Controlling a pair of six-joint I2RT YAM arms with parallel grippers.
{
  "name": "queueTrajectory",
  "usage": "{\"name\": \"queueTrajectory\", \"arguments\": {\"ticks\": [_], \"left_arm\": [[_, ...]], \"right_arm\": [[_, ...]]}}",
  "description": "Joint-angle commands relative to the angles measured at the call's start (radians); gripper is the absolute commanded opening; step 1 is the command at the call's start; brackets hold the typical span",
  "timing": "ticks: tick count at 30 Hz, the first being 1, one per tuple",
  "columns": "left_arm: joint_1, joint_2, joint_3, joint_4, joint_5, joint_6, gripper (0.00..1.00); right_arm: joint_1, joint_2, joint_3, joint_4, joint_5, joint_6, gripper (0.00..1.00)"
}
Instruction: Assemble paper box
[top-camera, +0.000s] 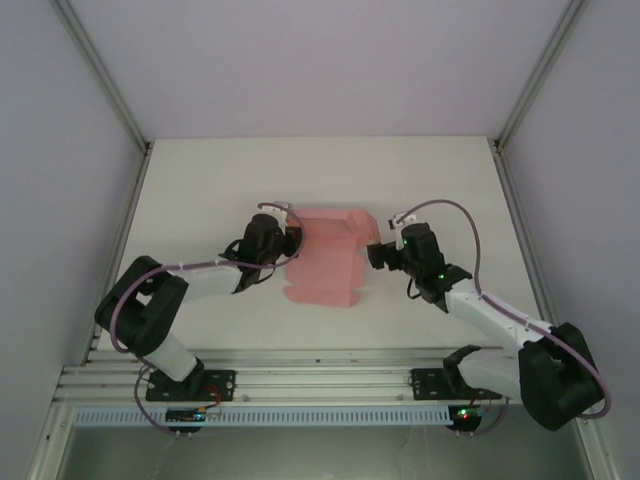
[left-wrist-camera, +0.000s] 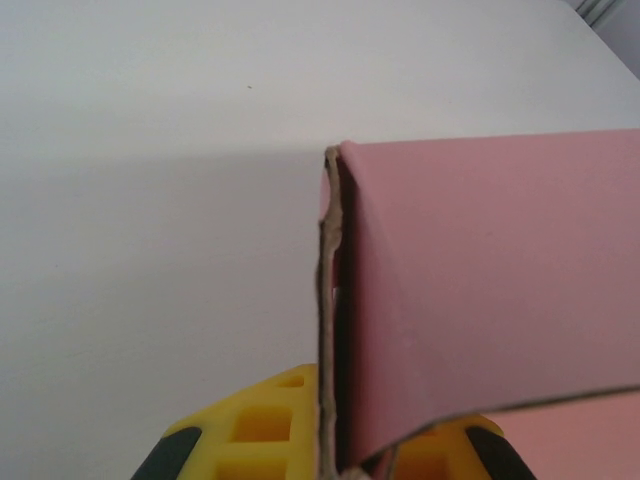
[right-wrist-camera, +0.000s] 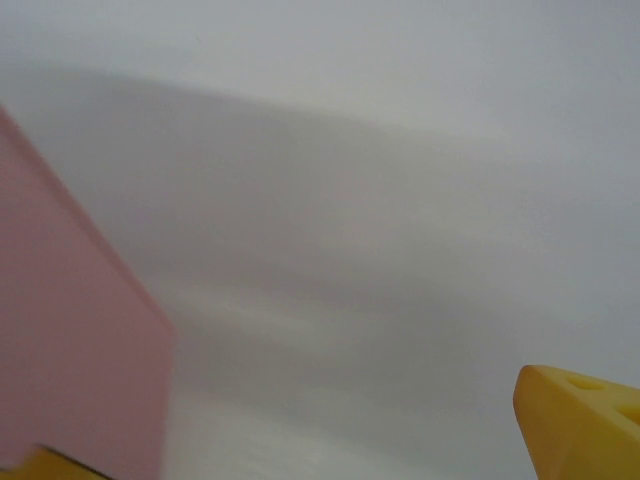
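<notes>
The paper box (top-camera: 325, 262) is a pink card blank lying mid-table, its far part folded up. My left gripper (top-camera: 287, 240) is at its left edge, shut on a raised flap. In the left wrist view the paper box (left-wrist-camera: 480, 290) stands on edge between the yellow fingers (left-wrist-camera: 250, 430) of the left gripper (left-wrist-camera: 335, 455), showing its brown cut edge. My right gripper (top-camera: 377, 252) sits at the card's right edge, open. In the right wrist view the right gripper (right-wrist-camera: 320, 440) spreads wide, one yellow fingertip (right-wrist-camera: 585, 420) at the right and the paper box (right-wrist-camera: 70, 340) blurred beside the left one.
The white table (top-camera: 200, 200) lies inside a frame of metal posts (top-camera: 100, 70) with pale walls. An aluminium rail (top-camera: 320, 375) carrying both arm bases runs along the near edge.
</notes>
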Motion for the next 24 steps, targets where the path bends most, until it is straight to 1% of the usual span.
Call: {"name": "queueTrajectory", "arguments": {"ticks": [1, 4, 6, 12, 16, 19, 23, 24], "left_arm": [[-0.005, -0.02, 0.029, 0.013, 0.038, -0.024, 0.0], [-0.005, -0.02, 0.029, 0.024, 0.055, -0.032, 0.0], [-0.004, -0.023, 0.029, 0.027, 0.066, -0.036, 0.0], [-0.004, -0.033, 0.025, 0.029, 0.072, -0.047, 0.0], [-0.004, -0.037, 0.023, 0.023, 0.064, -0.051, 0.0], [-0.005, -0.046, 0.02, 0.004, 0.037, -0.046, 0.0], [-0.003, -0.058, 0.017, -0.028, -0.006, -0.034, 0.0], [-0.002, -0.06, 0.017, -0.035, -0.014, -0.032, 0.0]], "right_arm": [[0.0, 0.027, 0.04, 0.148, -0.09, 0.008, 0.99], [0.009, 0.08, 0.066, 0.158, -0.14, 0.009, 0.99], [0.033, 0.119, 0.086, 0.155, -0.137, 0.007, 0.99], [0.11, 0.211, 0.113, 0.188, -0.044, -0.017, 0.99], [0.135, 0.24, 0.115, 0.198, 0.014, -0.016, 0.99], [0.14, 0.214, 0.103, 0.181, 0.029, -0.012, 0.99], [0.14, 0.083, 0.07, 0.114, 0.027, -0.004, 0.99], [0.139, 0.042, 0.059, 0.084, 0.006, 0.017, 0.99]]}}
